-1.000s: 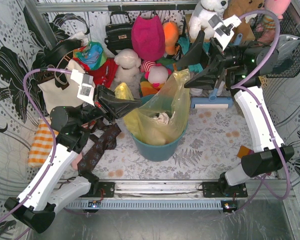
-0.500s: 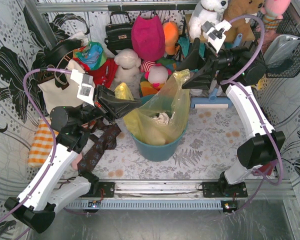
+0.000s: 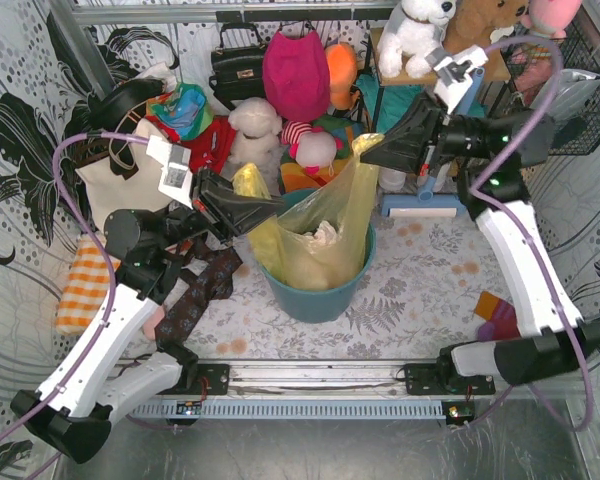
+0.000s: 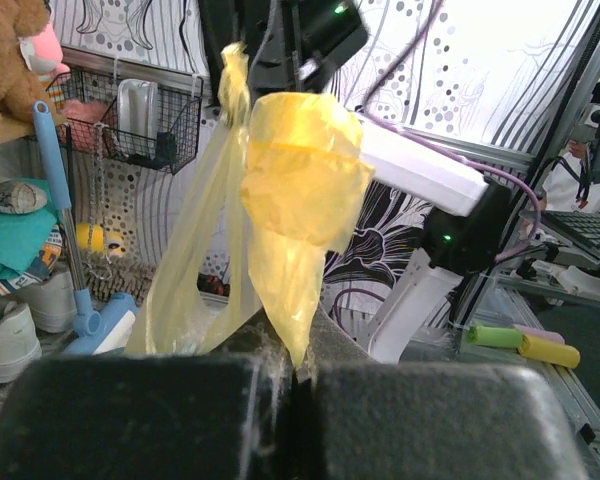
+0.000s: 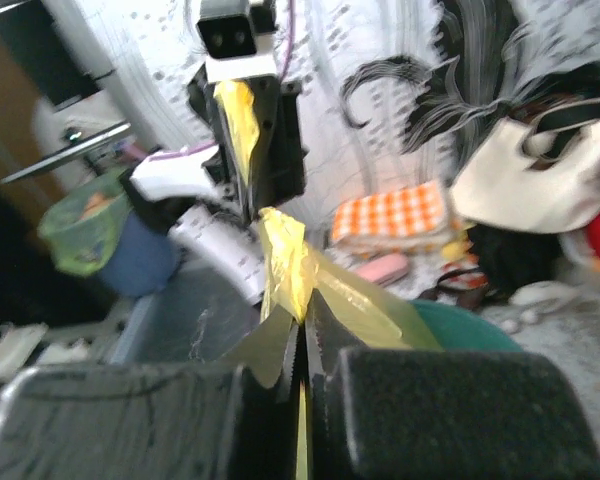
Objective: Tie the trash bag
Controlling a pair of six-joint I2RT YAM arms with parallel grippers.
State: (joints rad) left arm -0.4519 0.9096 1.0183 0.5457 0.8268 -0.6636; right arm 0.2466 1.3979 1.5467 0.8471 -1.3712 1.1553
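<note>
- Floral-print tabletop carries a round teal plastic bin.
- Thin, crinkly translucent yellow trash bag sits inside it.
- Left gripper pinches it at 9 o'clock, right gripper at 1 o'clock.

Lit brightly and evenly from overhead in top view; sharp, with soft shadows on the bench. Backlit through the trash bag in left wrist view, washed out upper right. Blurred throughout in right wrist view.
</note>
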